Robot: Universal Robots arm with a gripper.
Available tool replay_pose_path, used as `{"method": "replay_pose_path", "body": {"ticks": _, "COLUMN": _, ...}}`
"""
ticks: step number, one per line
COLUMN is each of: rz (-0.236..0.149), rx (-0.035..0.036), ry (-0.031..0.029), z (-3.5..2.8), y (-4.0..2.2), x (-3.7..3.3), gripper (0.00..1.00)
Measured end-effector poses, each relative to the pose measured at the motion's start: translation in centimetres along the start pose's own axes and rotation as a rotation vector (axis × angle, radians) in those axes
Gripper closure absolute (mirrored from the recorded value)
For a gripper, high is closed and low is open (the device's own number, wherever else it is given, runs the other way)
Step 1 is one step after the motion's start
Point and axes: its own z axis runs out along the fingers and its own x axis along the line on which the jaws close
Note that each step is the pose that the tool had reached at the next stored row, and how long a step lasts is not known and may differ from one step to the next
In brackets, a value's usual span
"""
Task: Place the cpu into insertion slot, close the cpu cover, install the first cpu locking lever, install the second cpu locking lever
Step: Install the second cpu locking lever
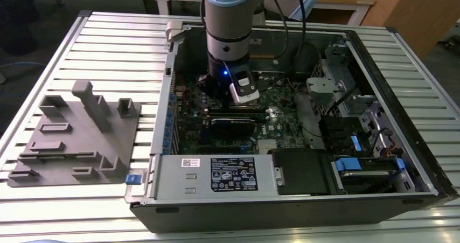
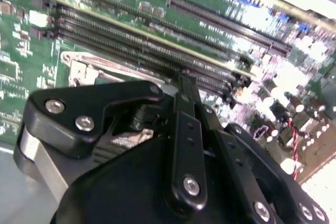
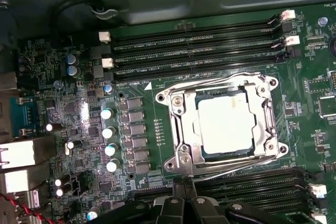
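The cpu [image 3: 227, 123], a pale silvery square, lies in the insertion slot [image 3: 220, 93] on the green motherboard [image 3: 152, 108]. The metal cpu cover [image 3: 181, 129] is folded down flat around it, and the chip shows through its window. Thin wire levers run along the cover's edges, one on the far side [image 3: 220, 83] and one on the side near my gripper [image 3: 236, 167]. My black gripper [image 3: 184, 181] hovers just off that near edge with its fingers [image 2: 185, 85] pressed together and nothing seen between them. In the exterior view the arm [image 1: 226, 38] reaches down into the open computer case [image 1: 165, 119].
Long black memory slots [image 3: 194, 51] flank the socket on both sides, and a row of capacitors [image 3: 109, 132] stands beside it. The case holds a labelled power supply [image 1: 215, 173] and drive bays [image 1: 359, 146]. A grey fixture [image 1: 75, 132] sits on the slatted table at the exterior view's left.
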Motion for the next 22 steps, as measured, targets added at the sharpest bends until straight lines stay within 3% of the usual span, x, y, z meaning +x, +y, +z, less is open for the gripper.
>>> {"method": "replay_pose_path", "body": {"ticks": 1, "rz": 0.0, "rx": -0.0028, "ry": 0.0002, "z": 0.01, "y": 0.01, "x": 0.0, "gripper": 0.89}}
{"method": "replay_pose_path", "body": {"ticks": 8, "rz": 0.0, "rx": -0.0048, "ry": 0.0006, "z": 0.03, "y": 0.0, "x": 0.0, "gripper": 0.89}}
{"method": "replay_pose_path", "body": {"ticks": 10, "rz": 0.0, "rx": -0.0124, "ry": 0.0018, "z": 0.09, "y": -0.04, "x": 0.01, "gripper": 0.89}}
{"method": "replay_pose_path", "body": {"ticks": 12, "rz": 0.001, "rx": -0.0261, "ry": 0.0039, "z": 0.19, "y": -0.1, "x": 0.02, "gripper": 0.89}}
{"method": "replay_pose_path", "body": {"ticks": 14, "rz": 0.002, "rx": -0.033, "ry": 0.005, "z": 0.22, "y": -0.16, "x": 0.01, "gripper": 0.89}}
{"method": "replay_pose_path", "body": {"ticks": 19, "rz": 0.002, "rx": -0.0405, "ry": 0.0061, "z": 0.31, "y": -0.26, "x": 0.0, "gripper": 0.89}}
{"method": "replay_pose_path", "body": {"ticks": 22, "rz": 0.002, "rx": -0.049, "ry": 0.0071, "z": 0.4, "y": -0.32, "x": -0.01, "gripper": 0.89}}
